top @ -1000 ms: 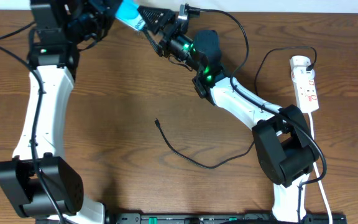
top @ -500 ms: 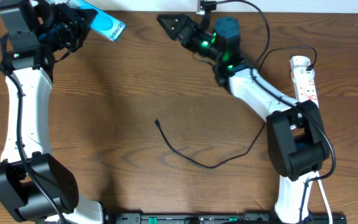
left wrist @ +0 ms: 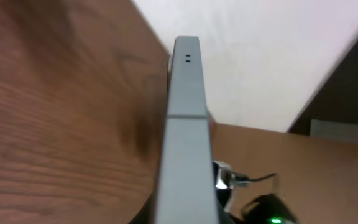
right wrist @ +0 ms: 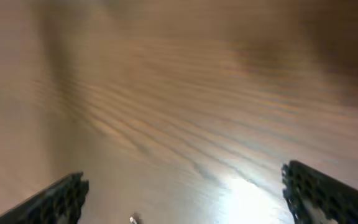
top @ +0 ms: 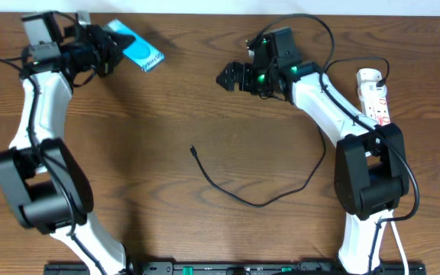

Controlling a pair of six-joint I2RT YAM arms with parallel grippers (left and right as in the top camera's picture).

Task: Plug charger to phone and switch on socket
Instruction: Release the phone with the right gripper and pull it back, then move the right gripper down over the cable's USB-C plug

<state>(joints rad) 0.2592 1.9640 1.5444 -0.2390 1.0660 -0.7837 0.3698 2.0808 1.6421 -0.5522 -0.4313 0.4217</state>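
Upper left of the overhead frame: the left gripper [top: 107, 47] is clamped on the phone [top: 137, 50]. It grips one long side, and the cyan screen sticks out to the right, tilted down toward the wooden table [top: 128, 153]. From the left wrist the phone [left wrist: 185, 137] shows edge-on, a grey side rail running up the middle of the frame with two small dots near its top.

At upper centre, the right gripper [top: 228, 77] hangs with its jaws spread wide and nothing between them. The right wrist view puts its fingers [right wrist: 58, 199] far apart at the bottom corners, over blurred wood grain.

The charger [top: 243, 200] lies loose in mid-table. Its plug tip [top: 193, 150] is below and left of the right gripper and well apart from the phone. The socket [top: 378, 103] sits near the right edge.
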